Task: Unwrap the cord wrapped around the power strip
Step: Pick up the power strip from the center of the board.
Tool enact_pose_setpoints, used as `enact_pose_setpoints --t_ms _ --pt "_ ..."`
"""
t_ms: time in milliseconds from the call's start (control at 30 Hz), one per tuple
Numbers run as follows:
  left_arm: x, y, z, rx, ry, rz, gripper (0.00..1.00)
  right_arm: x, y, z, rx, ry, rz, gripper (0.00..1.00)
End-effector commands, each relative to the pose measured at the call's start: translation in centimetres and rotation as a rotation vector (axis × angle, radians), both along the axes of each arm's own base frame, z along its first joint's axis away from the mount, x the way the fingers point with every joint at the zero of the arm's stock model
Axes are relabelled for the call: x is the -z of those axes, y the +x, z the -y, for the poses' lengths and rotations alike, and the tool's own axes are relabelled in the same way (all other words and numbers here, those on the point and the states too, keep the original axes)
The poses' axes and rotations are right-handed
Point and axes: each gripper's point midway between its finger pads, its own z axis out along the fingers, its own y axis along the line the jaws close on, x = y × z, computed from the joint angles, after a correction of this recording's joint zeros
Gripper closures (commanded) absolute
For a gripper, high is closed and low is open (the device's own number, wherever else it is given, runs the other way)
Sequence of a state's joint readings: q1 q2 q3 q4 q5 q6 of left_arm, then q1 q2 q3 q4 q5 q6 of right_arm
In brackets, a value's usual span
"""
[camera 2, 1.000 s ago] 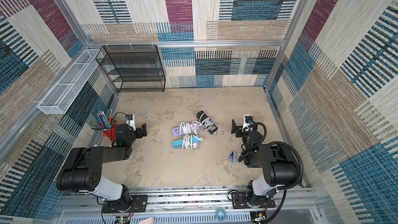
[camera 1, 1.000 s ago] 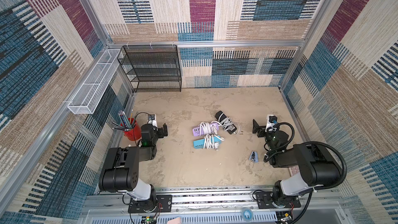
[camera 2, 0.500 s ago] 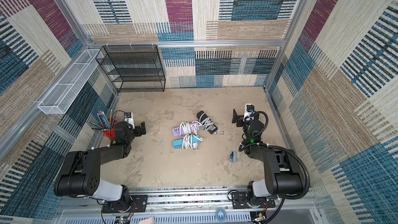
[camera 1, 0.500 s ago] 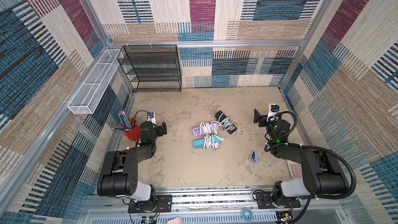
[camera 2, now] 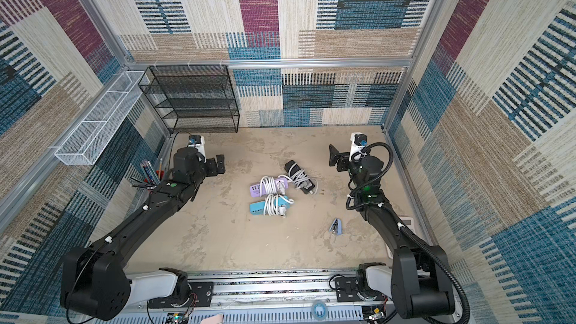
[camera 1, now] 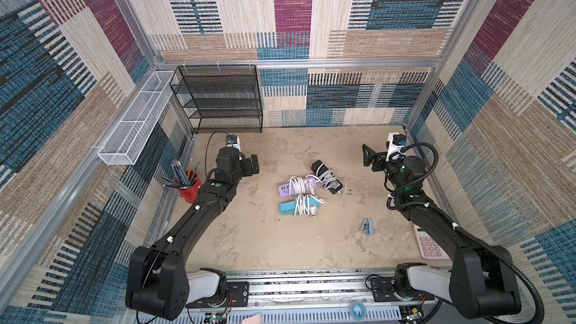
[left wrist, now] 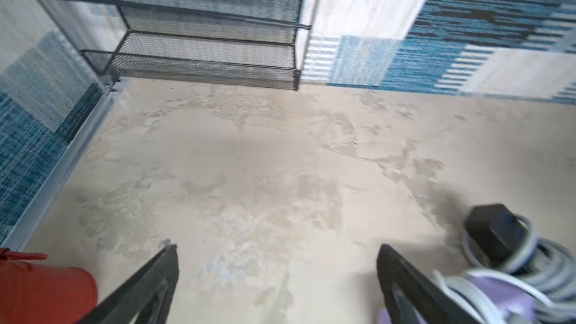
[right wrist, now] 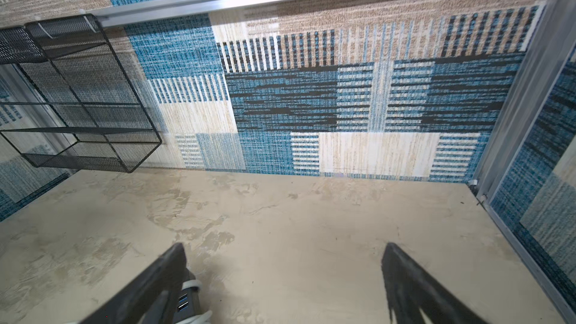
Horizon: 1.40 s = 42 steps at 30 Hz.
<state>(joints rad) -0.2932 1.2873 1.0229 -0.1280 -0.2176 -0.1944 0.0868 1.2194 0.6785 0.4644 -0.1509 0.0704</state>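
Three power strips [camera 1: 284,189], black one [camera 1: 318,166] diagonal

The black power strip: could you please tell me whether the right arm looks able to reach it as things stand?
Probably yes. The right hand hangs open near the black power strip, with only bare table between them; nothing appears to block the way.

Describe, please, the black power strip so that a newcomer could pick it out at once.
From the black mesh shelf at the back wall, look to the middle, where three cord-wrapped strips lie together. The black power strip is the rearmost, toward the right arm; its neighbours are the purple strip and the blue strip.
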Motion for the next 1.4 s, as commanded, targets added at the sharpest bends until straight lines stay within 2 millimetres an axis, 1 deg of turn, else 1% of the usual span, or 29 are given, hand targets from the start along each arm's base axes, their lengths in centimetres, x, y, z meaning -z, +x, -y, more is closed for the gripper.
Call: enact_pose_setpoints --t_ms 0,33,67,100,133,200,300,367,400,467,567,633,667,700,767,833,900,1033,1100,1167,1267,1367 --pt "-1.9 -1.9 -0.1 -0.055 0.05 -0.081 0.0 0.9 -0.2 -2.3 -0.076 0.014 -0.099 0.02" --pt "-2.2 -2.4 0.8 -0.003 0.032 -0.106 0.0 0.6 -0.5 -3.2 -0.107 0.018 -0.108 0.02" --pt "-2.3 -3.1 2.3 0.096 0.017 -0.139 0.0 0.2 -0.8 -4.0 -0.144 0.024 -0.111 0.02" --pt "-1.9 -3.9 3.6 0.197 0.015 -0.162 0.0 0.1 -1.2 -4.8 -0.185 0.03 -0.124 0.02" --pt "-1.1 -4.6 4.4 0.256 0.015 -0.179 0.0 0.0 -1.5 -5.5 -0.222 0.037 -0.136 0.01" --pt "0.8 -5.8 5.0 0.304 -0.004 -0.212 0.0 0.0 -2.5 -6.6 -0.287 0.053 -0.161 0.02" --pt "3.3 -7.2 5.3 0.277 -0.02 -0.252 0.0 0.6 -3.8 -8.2 -0.371 0.056 -0.212 0.02" --pt "4.9 -8.3 5.9 0.273 -0.013 -0.237 0.0 1.1 -4.9 -9.7 -0.434 0.042 -0.255 0.02" --pt "5.4 -8.6 6.1 0.267 -0.004 -0.221 0.0 1.5 -5.3 -10.3 -0.454 0.036 -0.277 0.02" --pt "5.4 -9.0 6.1 0.242 -0.005 -0.182 0.0 2.3 -6.3 -12.1 -0.522 0.024 -0.335 0.02" --pt "4.7 -9.0 5.3 0.2 -0.004 -0.114 0.0 3.9 -7.7 -14.6 -0.594 -0.003 -0.417 0.02" --pt "4.7 -9.0 5.3 0.213 0.001 -0.093 0.0 5.2 -8.3 -15.7 -0.619 -0.025 -0.466 0.02" --pt "5.0 -9.1 5.6 0.229 0.003 -0.099 0.0 5.9 -8.7 -16.1 -0.627 -0.033 -0.495 0.02" --pt "5.5 -9.3 5.8 0.241 0.0 -0.112 0.0 6.4 -8.7 -16.3 -0.626 -0.039 -0.513 0.02" --pt "7.0 -10.1 6.7 0.282 -0.014 -0.15 0.0 6.7 -8.9 -16.4 -0.625 -0.029 -0.527 0.02" --pt "9.0 -11.3 7.6 0.319 -0.008 -0.197 0.0 6.6 -9.1 -16.3 -0.622 -0.021 -0.525 0.02" --pt "10.9 -12.5 8.1 0.345 0.023 -0.229 0.0 6.6 -9.2 -16.5 -0.633 -0.01 -0.538 0.02" --pt "13.5 -14.5 9.0 0.416 0.007 -0.239 0.02 7.3 -10.1 -17.0 -0.678 0.013 -0.588 0.02" --pt "14.2 -15.1 9.2 0.448 -0.002 -0.219 0.03 7.6 -10.4 -16.9 -0.68 0.012 -0.593 0.02" --pt "14.1 -15.4 9.5 0.486 -0.011 -0.181 0.03 7.6 -10.5 -16.8 -0.677 0.013 -0.59 0.02" --pt "13.5 -15.3 10.2 0.529 -0.009 -0.143 0.03 7.4 -10.7 -17.0 -0.687 0.027 -0.589 0.02" --pt "14.3 -15.1 11.3 0.584 0.016 -0.178 0.04 7.0 -10.8 -17.2 -0.705 0.042 -0.586 0.02"
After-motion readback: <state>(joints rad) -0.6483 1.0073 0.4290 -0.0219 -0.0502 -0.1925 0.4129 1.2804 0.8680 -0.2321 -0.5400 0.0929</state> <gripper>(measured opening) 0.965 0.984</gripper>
